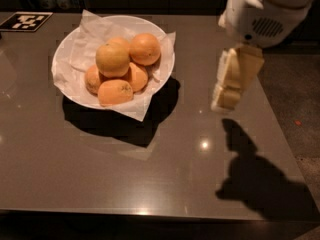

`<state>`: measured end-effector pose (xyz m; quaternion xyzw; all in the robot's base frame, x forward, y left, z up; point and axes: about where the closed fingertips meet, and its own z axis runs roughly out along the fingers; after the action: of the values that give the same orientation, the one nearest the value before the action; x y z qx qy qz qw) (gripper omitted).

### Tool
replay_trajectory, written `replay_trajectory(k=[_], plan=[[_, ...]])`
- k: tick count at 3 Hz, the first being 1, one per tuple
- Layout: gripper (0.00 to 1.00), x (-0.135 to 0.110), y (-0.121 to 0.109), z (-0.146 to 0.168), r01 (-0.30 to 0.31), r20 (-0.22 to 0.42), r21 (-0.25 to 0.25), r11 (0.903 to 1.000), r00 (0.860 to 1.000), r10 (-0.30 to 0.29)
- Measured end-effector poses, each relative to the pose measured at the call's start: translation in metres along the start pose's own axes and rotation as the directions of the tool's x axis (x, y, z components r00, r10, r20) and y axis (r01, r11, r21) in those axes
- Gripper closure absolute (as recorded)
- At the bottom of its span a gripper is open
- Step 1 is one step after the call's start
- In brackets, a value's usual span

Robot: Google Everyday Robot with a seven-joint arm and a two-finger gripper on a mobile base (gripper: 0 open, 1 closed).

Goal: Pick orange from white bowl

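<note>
The white bowl (67,44) stands on the dark table at the back left, lined with crumpled white paper. The orange (112,59), large, round and paler yellow-orange, sits on top of the pile in it. A deeper-orange round fruit (145,49) lies to its right, and smaller oblong orange fruits (115,92) lie below it. My gripper (225,96) hangs from the white arm at the right, above the table, well to the right of the bowl and apart from every fruit. It holds nothing that I can see.
The dark glossy table (125,174) ends at a right edge close to the arm, with speckled floor (295,109) beyond. A black-and-white marker tag (26,21) lies at the back left corner. The arm's shadow falls on the table's front right.
</note>
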<state>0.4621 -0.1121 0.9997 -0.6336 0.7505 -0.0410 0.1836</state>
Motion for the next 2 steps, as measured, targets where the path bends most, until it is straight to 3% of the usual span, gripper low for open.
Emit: replay_trajectory(k=[1,2], plan=[[0.0,-0.0489,-0.0042,-0.0024,0.02,0.021,0.014,0.9997,1.0,-0.02],[0.0,-0.0539,-0.0041,-0.0072,0.022,0.031,0.027,0.9994,0.999,-0.023]])
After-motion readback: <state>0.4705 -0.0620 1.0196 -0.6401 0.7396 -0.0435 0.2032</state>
